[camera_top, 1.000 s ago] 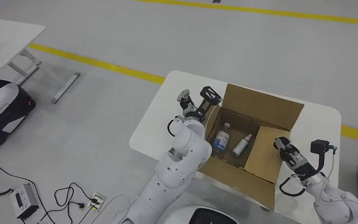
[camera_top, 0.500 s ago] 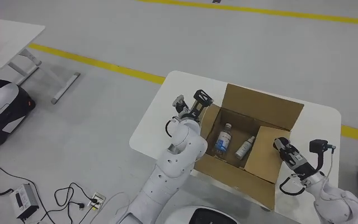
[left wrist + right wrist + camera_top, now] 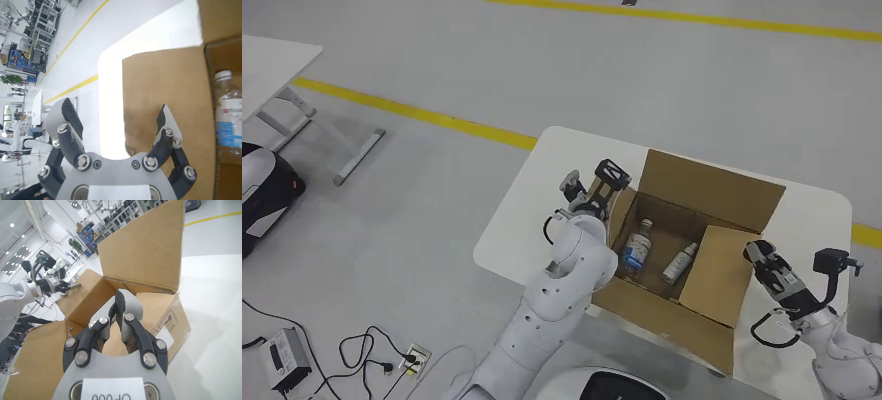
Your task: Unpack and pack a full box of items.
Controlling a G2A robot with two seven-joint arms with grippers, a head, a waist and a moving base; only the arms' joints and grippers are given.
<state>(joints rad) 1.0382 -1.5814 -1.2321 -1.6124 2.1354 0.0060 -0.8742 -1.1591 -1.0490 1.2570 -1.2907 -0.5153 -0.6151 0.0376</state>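
Observation:
An open cardboard box stands on the white table, its right flap folded in over the opening, the others out. Inside lie a clear water bottle with a white cap and a small white spray bottle. My left gripper hovers open over the box's left flap, with the water bottle just past the wall. My right gripper is shut by the outer edge of the right flap. In the right wrist view its fingers are pressed together with nothing seen between them, pointing at the box.
Bare tabletop lies left of the box and at the far right corner. The tall back flap stands upright. The left gripper shows across the box in the right wrist view. Grey floor with yellow lines surrounds the table.
My right gripper has drawn a little to the right, away from the right flap. My left gripper swung slightly outward and came back over the left flap.

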